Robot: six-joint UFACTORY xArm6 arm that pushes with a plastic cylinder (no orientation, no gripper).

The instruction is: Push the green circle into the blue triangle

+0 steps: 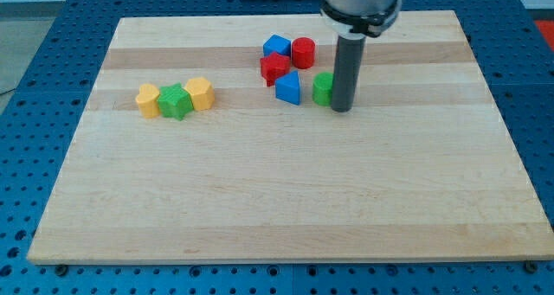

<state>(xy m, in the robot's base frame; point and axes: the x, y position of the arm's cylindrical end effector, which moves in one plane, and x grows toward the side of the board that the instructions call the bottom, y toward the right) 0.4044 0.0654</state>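
My tip, a bare end effector holding nothing, touches the green circle, blue triangle just left.

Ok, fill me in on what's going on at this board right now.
My tip is down on the wooden board, pressed against the view's right side of the green circle. The blue triangle sits just to the circle's left with a small gap between them, so the push isn't finished. Other red, blue, yellow and green blocks lie untouched nearby.
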